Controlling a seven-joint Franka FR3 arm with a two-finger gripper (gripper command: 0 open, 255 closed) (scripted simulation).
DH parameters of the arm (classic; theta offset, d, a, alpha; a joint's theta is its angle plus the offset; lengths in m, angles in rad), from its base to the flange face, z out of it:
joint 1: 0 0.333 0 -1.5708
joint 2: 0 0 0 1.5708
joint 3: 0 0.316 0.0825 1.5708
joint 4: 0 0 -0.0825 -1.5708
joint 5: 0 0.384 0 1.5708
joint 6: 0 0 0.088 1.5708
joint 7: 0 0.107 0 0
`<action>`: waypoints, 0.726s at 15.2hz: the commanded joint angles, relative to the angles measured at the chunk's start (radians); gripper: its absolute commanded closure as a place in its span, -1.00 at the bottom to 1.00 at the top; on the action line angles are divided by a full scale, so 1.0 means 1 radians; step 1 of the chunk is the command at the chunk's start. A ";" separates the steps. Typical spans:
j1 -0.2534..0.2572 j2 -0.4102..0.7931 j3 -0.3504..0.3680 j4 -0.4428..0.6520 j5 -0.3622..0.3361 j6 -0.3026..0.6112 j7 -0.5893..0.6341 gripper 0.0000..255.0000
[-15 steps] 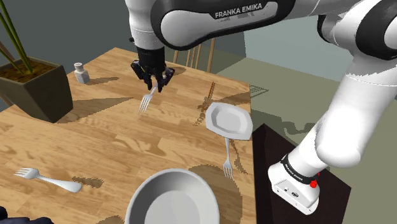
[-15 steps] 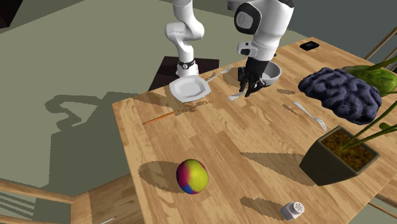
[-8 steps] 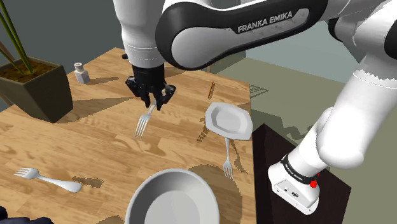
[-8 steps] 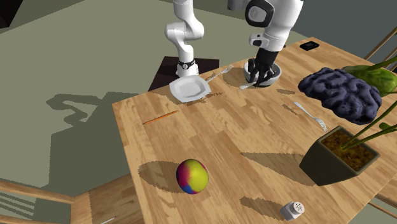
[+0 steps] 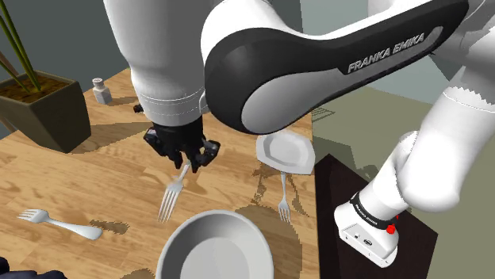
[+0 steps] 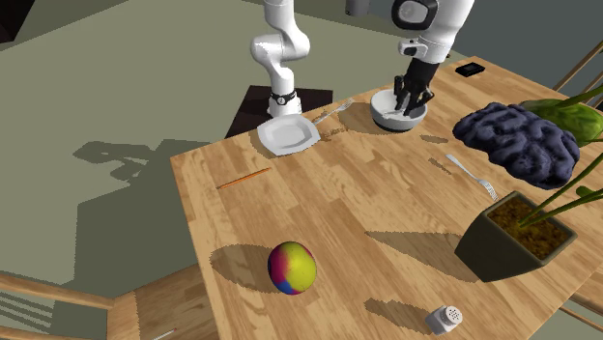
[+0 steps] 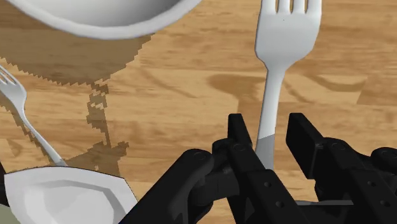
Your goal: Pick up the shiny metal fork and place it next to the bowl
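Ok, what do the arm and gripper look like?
The arm is glossy white with dark joint sections, one bearing white FRANKA EMIKA lettering. Near its base sit a black band and a red dot. The gripper is all black and blocky, with two fingers.

Black fingers [image 7: 240, 143] clasp a pale fork [image 7: 281, 51] by its handle over the wooden table [image 7: 191, 86], near a white bowl [image 7: 108, 16].

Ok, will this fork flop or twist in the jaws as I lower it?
Probably stiff: the fork hangs straight, no bend. Gripped at the handle end, tines far out, it may pivot in the jaws. Flat, so it should not roll beside the bowl.
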 commanded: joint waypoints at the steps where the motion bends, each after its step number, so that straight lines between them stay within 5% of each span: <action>1: 0.025 -0.004 0.017 -0.003 0.004 -0.008 0.042 1.00; 11: 0.202 0.085 0.093 0.086 -0.045 -0.074 0.291 1.00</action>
